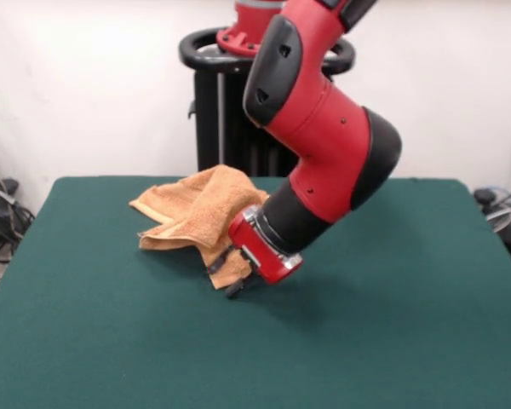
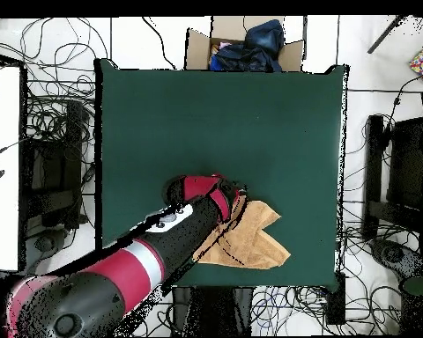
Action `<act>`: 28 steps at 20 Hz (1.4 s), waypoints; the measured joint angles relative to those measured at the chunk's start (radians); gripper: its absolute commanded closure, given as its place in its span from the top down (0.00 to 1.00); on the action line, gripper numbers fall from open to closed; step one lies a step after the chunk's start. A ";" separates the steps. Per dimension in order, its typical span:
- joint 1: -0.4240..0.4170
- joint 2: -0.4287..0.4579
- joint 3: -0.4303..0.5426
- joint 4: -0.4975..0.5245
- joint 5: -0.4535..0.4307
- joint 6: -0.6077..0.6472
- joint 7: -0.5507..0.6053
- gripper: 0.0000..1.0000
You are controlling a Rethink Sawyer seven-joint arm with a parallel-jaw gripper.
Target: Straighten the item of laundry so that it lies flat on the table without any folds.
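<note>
Risk first: could drag the towel [image 1: 200,213] as a bunch rather than spread it, if the pull catches several layers at once; could also slip off the hem and leave the folds as they are, or rake the table [image 1: 392,324] cloth with tips set this low. Towel crumpled and folded over itself on the far half of the table, close to the edge by the pedestal, nowhere near flat. Gripper [image 1: 235,277] tilted steeply, down at the towel's near corner, tips at or just above the felt, touching the cloth's hanging edge. Appears open at that corner, though hard to tell how many layers are between the tips. In the overhead view, wrist covering one side of the towel.
</note>
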 measured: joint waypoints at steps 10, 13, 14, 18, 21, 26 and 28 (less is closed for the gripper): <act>-0.221 -0.140 0.197 -0.006 0.055 0.173 0.000 0.00; -0.302 -0.173 0.264 -0.014 0.062 0.248 0.000 0.00; -0.323 -0.182 0.283 -0.015 0.062 0.268 0.000 0.00; -0.371 -0.199 0.331 -0.017 0.061 0.316 0.000 0.00; -0.392 -0.207 0.354 -0.016 0.061 0.332 0.000 0.00; -0.396 -0.211 0.363 -0.016 0.051 0.334 0.000 0.00; -0.391 -0.212 0.364 -0.016 0.043 0.334 0.000 0.00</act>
